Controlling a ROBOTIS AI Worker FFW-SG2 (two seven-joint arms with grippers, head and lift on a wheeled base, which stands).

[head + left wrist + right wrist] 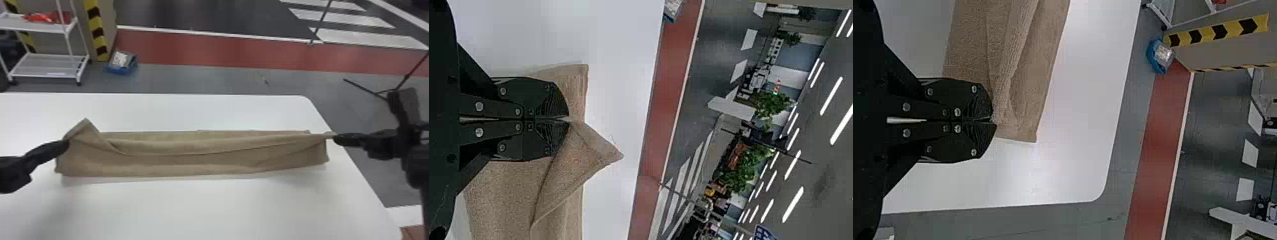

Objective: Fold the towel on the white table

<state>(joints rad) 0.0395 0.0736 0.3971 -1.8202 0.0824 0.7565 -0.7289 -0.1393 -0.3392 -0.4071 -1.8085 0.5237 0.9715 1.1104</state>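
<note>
Left gripper [568, 119] and right gripper [993, 120] are both pinched closed on the towel [191, 159], which stretches between them over the white table [207, 207]. A loose corner [601, 150] flops out past the left fingertips, so imo that end could fold crooked. I'd move both together, light tension, lower evenly, smooth that flap, then let go gently.

From the head, looks forward and down on the white table [198, 207], from moderate distance. From the left wrist, at nine o'clock, looks closely over the towel [191, 148] towards one o'clock; from the right wrist, at three o'clock, looks equally closely towards eleven. Shares the blue box [123, 68], at ten o'clock, between head and right wrist views.
</note>
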